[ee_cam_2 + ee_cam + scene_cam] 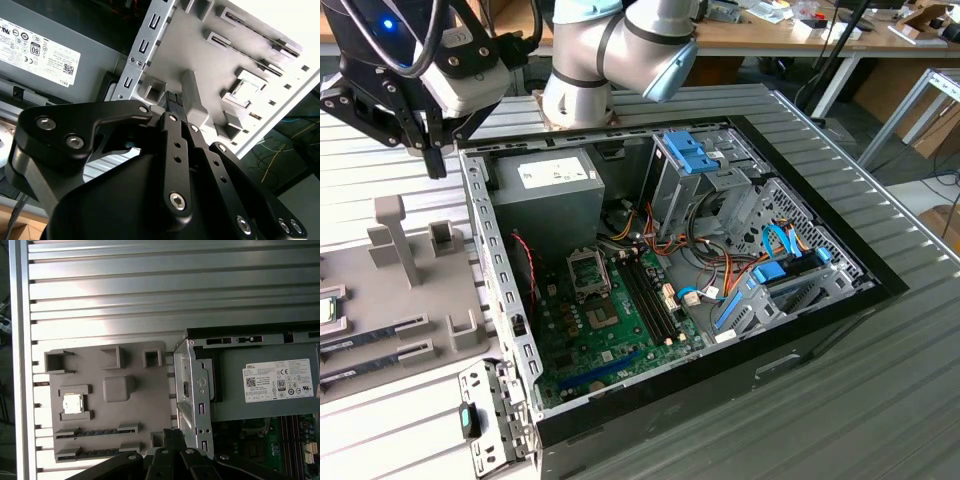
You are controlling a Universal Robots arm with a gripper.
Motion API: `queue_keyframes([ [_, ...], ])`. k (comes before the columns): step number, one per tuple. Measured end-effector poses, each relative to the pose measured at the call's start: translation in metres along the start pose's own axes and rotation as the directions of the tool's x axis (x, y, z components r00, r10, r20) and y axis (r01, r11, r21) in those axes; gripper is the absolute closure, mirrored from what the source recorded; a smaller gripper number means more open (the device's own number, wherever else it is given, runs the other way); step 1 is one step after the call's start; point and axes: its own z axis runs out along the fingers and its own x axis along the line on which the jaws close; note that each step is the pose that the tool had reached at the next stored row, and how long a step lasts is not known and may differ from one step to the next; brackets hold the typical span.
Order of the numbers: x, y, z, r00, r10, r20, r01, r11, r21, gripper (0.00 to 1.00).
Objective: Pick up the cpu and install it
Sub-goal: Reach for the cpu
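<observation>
One ribbed metal counter (880, 400) carries everything here – behind it the exterior view shows wooden desks (770, 35), loose cables and a cardboard box. An open computer case (650, 290) lies on its side on the counter, with a green main board (610, 325) on its floor and a grey power supply (545, 190) in one corner. The pale robot arm (620, 50) reaches in from behind the case. Just beside the case, on the exterior view's left, sits a flat grey tray (107, 405) with moulded holders. The black gripper (434, 165) hangs above the tray's edge next to the case wall, pointing down; in the first wrist view its fingers (170, 436) are pressed together with nothing between them. Two memory sticks (95, 432) lie in the tray's long slots.

The cpu (72, 403) rests flat in its square holder on the tray – metal top up, edges square to the tray's sides, no side longer than another. It sits on the side of the tray away from the case, well apart from the gripper.
</observation>
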Motion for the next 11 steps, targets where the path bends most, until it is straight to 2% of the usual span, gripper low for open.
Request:
queue_keyframes([
  [11, 0.0060, -0.0005, -0.0001, 1.0000, 0.000, 0.0000, 0.000, 1.0000, 0.0000, 0.89],
])
